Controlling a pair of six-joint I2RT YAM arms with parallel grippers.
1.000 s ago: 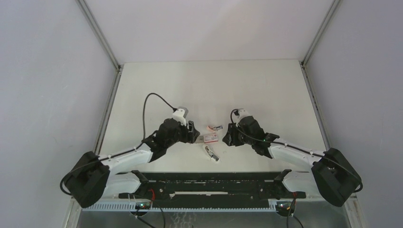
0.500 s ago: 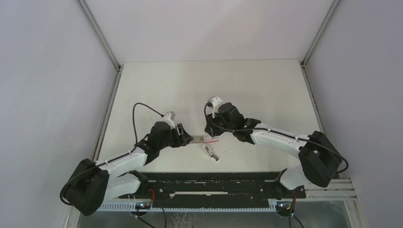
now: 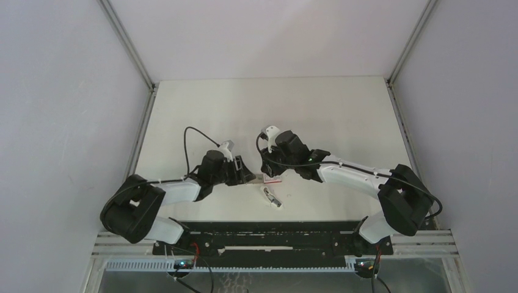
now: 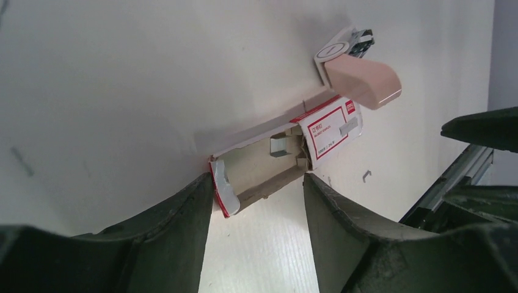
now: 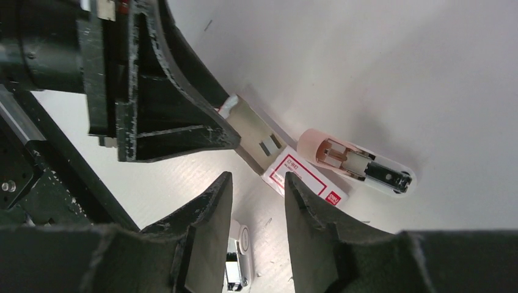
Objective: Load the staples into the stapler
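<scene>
The red-and-white staple box (image 4: 330,127) lies on the table with its cardboard tray (image 4: 255,173) slid out toward my left gripper (image 4: 258,180). A short strip of staples (image 4: 280,144) lies in the tray. The left gripper is open, its fingers on either side of the tray's end flap. Beyond the box lies the pink stapler (image 4: 361,78). In the right wrist view the box (image 5: 307,177) and the pink stapler (image 5: 353,161) lie just ahead of my open right gripper (image 5: 258,177), which holds nothing. The top view shows both grippers (image 3: 244,174) (image 3: 269,170) crowded over the box (image 3: 272,179).
A white and chrome stapler piece (image 3: 273,199) lies nearer the arm bases, seen under the right fingers (image 5: 239,264). A loose staple (image 4: 366,176) lies on the table beside the box. The black base rail (image 3: 269,235) runs along the near edge.
The right gripper swung left from beside the box to over it. The left gripper drew back with the tray sliding out, then moved in close to the tray end again.
</scene>
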